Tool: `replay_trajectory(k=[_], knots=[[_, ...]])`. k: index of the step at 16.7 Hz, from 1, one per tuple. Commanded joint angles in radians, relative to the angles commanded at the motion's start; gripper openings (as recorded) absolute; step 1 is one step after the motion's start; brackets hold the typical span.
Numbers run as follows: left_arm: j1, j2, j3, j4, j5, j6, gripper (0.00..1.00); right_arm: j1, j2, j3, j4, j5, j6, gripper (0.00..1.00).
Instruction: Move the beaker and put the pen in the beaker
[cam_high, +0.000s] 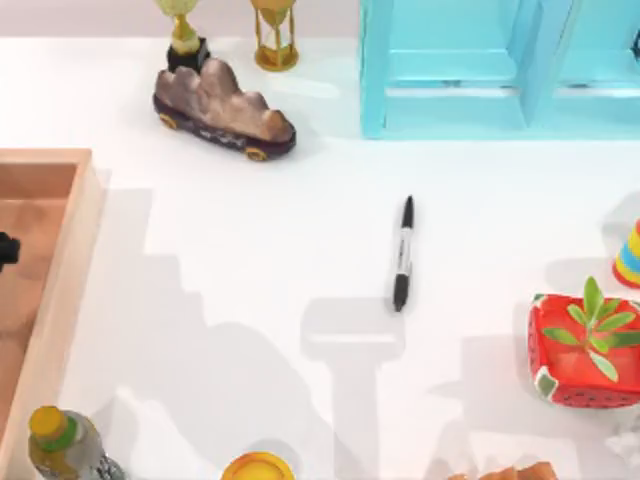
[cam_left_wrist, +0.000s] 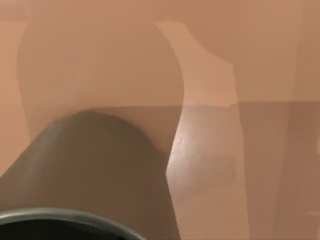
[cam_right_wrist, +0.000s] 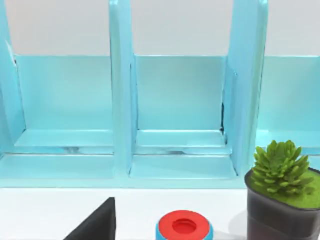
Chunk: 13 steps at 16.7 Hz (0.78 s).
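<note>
Grey-olive beaker (cam_left_wrist: 90, 170) sits close under the left wrist camera, over the wooden tray (cam_high: 70, 250) at table left. Pen (cam_high: 402, 254) lies mid-table, long axis near-vertical in the top view. Jaw state: cannot tell.

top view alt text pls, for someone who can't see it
A black pen lies alone mid-table on the white table, pointing toward a light blue shelf unit at the far edge. A wooden tray sits at the left, a red watermelon-print planter at the right.
</note>
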Motion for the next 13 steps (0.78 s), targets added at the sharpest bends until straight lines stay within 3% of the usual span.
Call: replay_trajectory(k=[7,13], knots=[[0.0,0.0,0.0,0.0,0.0,0.0,0.02,0.0,0.0,0.0,0.0,0.0,0.0,1.0],[0.0,0.0,0.0,0.0,0.0,0.0,0.0,0.0,0.0,0.0,0.0,0.0,0.0,1.0]])
